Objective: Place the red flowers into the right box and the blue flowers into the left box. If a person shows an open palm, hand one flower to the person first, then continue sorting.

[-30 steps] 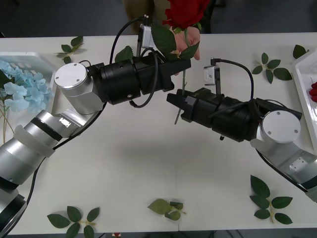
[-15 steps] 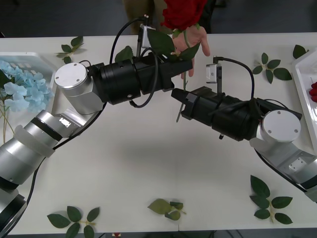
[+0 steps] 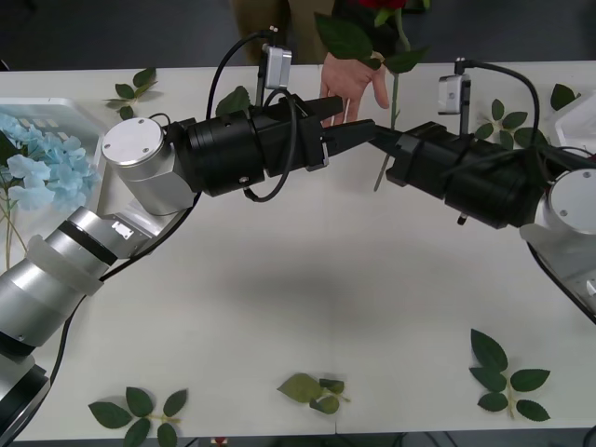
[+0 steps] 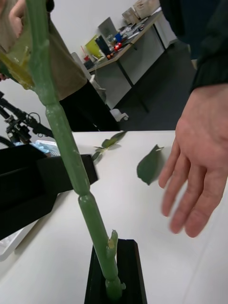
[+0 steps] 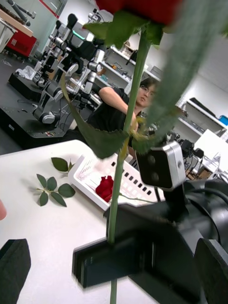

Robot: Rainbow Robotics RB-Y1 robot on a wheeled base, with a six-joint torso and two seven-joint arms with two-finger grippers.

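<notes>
- Deep red petals of 1 red rose [image 3: 377, 4] are cut off by the far edge of the front view, with its green stem [image 3: 392, 112] held upright above the white table [image 3: 279, 298].
- The stem is clamped low down by the closed black fingers of the right gripper [image 3: 384, 142], as seen in the right wrist view [image 4: 110, 278].
- The left gripper [image 3: 346, 119] is seen just beside the stem with its black fingers [image 5: 14, 266] spread apart and nothing between them.
- An open palm [image 3: 354, 82] is held out from the table's far side, just behind both grippers; in the right wrist view [image 4: 199, 152] it is beside the stem, not touching it.
- Pale-blue hydrangeas [image 3: 37, 163] are lying in the slotted left box [image 3: 65, 110].
- Another red rose [image 5: 107, 187] is lying in the right box [image 5: 88, 173].
- Loose leaf sprigs [image 3: 503, 372] are scattered on the table.
</notes>
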